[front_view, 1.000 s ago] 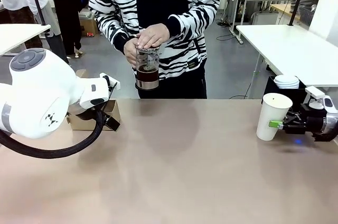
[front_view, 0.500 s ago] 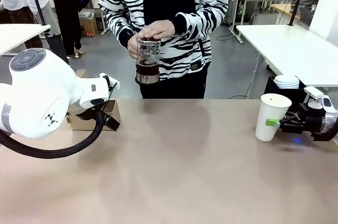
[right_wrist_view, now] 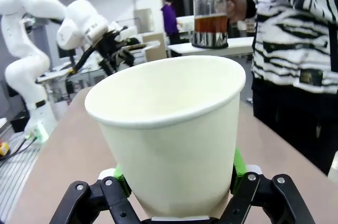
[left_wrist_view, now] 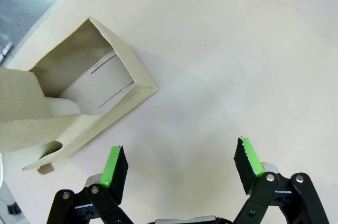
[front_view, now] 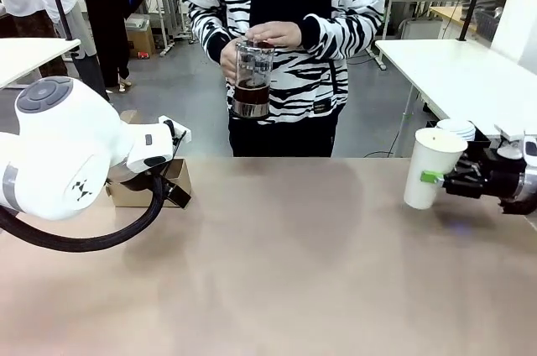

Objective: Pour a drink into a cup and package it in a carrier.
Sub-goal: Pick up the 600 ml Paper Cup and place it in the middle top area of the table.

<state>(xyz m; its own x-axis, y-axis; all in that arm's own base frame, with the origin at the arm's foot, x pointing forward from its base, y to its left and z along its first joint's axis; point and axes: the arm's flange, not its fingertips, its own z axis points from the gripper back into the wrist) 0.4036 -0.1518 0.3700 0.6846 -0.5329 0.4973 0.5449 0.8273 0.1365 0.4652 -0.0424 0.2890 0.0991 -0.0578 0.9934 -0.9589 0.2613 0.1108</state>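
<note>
A person across the table holds a clear glass carafe (front_view: pixel 252 79) with both hands, dark brown drink (front_view: pixel 251 92) in its lower part; the carafe (right_wrist_view: pixel 210 15) also appears above the cup in the right wrist view. My right gripper (front_view: pixel 438 177) is shut on a plain white paper cup (front_view: pixel 426 168), open-topped with no lid, lifted slightly off the table at the right; the cup (right_wrist_view: pixel 169 129) sits between its green pads. The brown cardboard carrier (front_view: pixel 156 185) sits at the table's left, partly behind my left arm. My left gripper (left_wrist_view: pixel 182 168) hangs open just beside the carrier (left_wrist_view: pixel 79 102).
A stack of white lids (front_view: pixel 458 128) lies on a black box behind the cup at the right. White tables stand at the far right (front_view: pixel 470 79) and far left. The brown tabletop (front_view: pixel 285 264) stretches between the arms. People stand at the back left.
The person has stepped to the right with the carafe, raising it slightly. My right gripper has lifted the cup a little off the table. The left arm has not moved.
</note>
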